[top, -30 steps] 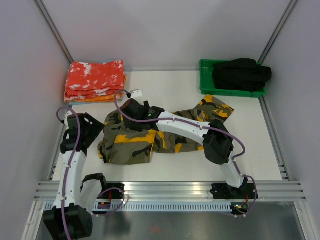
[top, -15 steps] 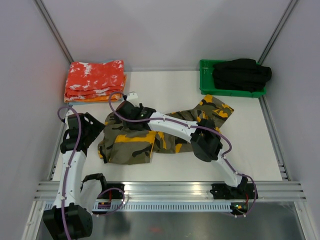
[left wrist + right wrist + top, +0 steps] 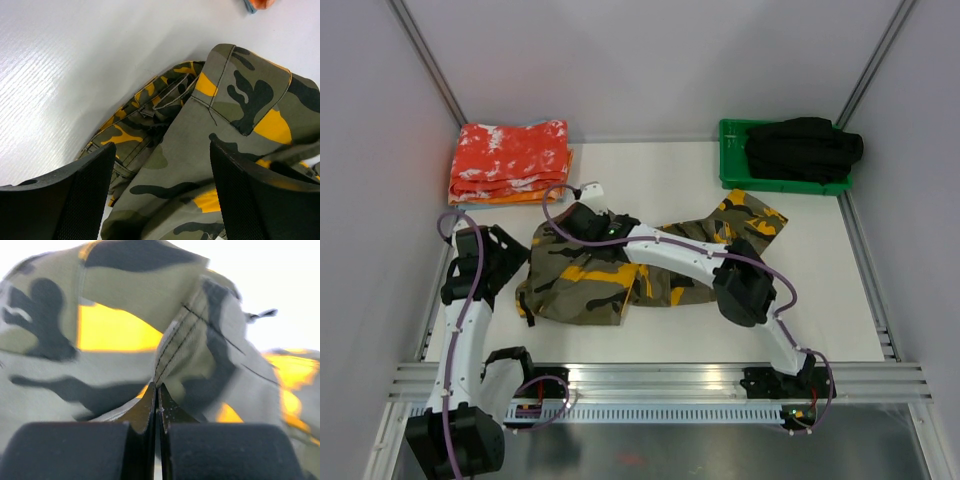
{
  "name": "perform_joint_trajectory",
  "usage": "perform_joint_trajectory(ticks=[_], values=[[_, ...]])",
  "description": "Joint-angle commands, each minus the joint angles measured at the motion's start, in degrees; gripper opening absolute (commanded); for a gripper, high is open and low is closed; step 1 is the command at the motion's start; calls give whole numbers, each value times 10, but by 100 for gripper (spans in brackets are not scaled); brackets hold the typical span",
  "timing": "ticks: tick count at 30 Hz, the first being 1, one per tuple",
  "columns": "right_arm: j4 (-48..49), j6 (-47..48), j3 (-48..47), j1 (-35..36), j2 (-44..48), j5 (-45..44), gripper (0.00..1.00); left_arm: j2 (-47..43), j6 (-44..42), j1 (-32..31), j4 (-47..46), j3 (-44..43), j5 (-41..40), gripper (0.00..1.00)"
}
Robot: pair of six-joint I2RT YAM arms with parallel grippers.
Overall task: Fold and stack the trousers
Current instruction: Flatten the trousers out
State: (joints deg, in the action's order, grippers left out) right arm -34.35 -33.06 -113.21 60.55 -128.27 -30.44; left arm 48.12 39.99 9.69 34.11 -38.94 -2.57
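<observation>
The camouflage trousers [image 3: 580,285] lie crumpled across the middle of the table, one leg stretching toward the back right. My right gripper [image 3: 577,222] reaches over them to their far left part. In the right wrist view it [image 3: 157,387] is shut, pinching a stitched fold of the trousers [image 3: 115,325] between its tips. My left gripper [image 3: 512,264] hovers at the trousers' left edge. In the left wrist view it [image 3: 162,150] is open, both fingers apart above the trousers [image 3: 225,125], nothing between them.
Folded red-orange speckled cloths [image 3: 510,160] are stacked at the back left. A green tray [image 3: 732,170] at the back right holds a plain black garment [image 3: 803,147]. Walls close in on both sides and the back.
My right gripper's jaws have closed on a fold of the trousers after shifting slightly over the cloth. The left arm has stayed still and open.
</observation>
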Motion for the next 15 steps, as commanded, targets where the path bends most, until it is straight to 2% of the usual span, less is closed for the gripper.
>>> perform_joint_trajectory(ticks=[1,2,5,6,8,9,11,12,15], values=[[-21,12,52,-8,121,-65,0,6,-20,4,-26,-21,20,82],[-27,12,73,-11,145,-67,0,7,-20,4,-27,-23,23,82],[-9,-4,200,-27,269,-74,0,15,-26,4,-36,-28,45,82],[-2,-11,274,-38,337,-73,0,17,-26,4,-39,-27,51,82],[-5,-40,340,-56,403,-70,0,19,-25,4,-50,-26,76,82],[-12,-50,396,-85,460,-69,0,20,-25,4,-54,-26,83,82],[-34,-61,444,-121,513,-78,0,22,-23,4,-62,-30,101,82],[-44,-58,480,-162,561,-81,0,22,-22,4,-63,-32,105,82],[-77,-34,505,-247,635,-89,0,25,-25,5,-64,-42,116,83]])
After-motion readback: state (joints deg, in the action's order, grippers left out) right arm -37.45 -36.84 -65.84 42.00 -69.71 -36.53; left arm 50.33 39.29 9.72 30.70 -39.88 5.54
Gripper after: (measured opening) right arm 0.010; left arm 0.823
